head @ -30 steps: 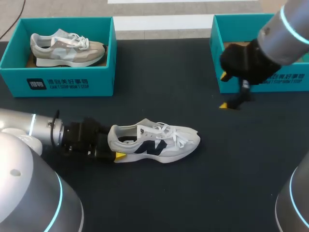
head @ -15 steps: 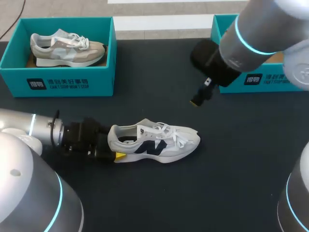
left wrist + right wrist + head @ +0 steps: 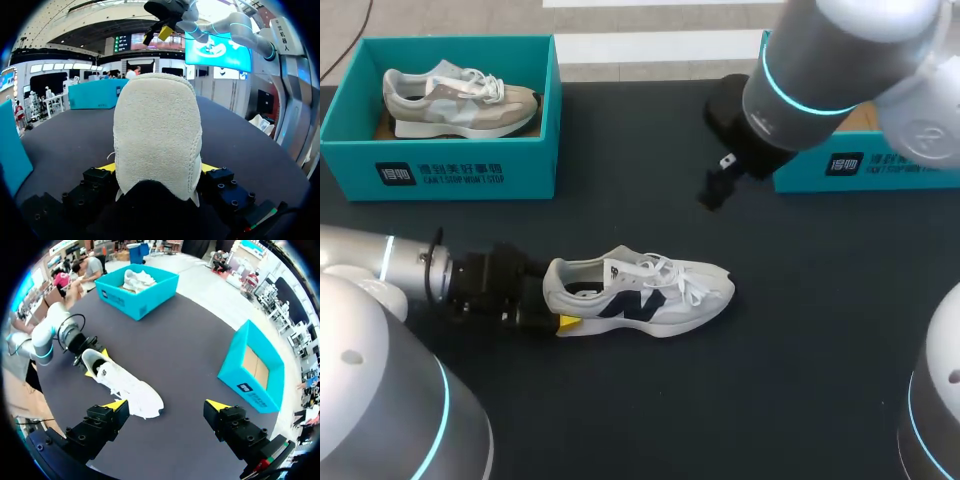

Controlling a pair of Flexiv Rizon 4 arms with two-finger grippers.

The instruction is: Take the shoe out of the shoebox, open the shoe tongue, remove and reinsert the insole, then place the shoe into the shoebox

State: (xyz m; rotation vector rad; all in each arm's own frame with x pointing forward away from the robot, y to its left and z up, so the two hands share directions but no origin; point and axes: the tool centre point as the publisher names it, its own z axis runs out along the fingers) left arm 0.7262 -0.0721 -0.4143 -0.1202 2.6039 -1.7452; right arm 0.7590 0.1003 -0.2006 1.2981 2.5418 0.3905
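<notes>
Slippage at the heel was judged the main risk. The shoe (image 3: 645,295) lay on its sole on the table (image 3: 650,420), nearer the near edge and a little left of the middle, with the toe pointed toward the right edge. Its heel (image 3: 157,100) was clamped from both sides by the left gripper (image 3: 157,169), a yellow tip seen on either flank. Only the lower heel was pinched there, so a hard pull on the tongue could drag the shoe out of that hold or twist it on the table. The laces (image 3: 670,272) were seen threaded across the tongue, which was mostly hidden under them. A finger could be snagged in them, or the tongue held down.

Farther back, the right gripper (image 3: 166,405) was held above the table, well apart from the shoe, its fingers spread wide with nothing between them. A badly aimed descent could press the upper flat instead of entering the opening.

At the far left corner the left box (image 3: 440,165) held a grey shoe (image 3: 460,100). At the far right edge the right box (image 3: 247,387) showed only a bare cardboard floor, and the shoe was judged to be meant for it later.
</notes>
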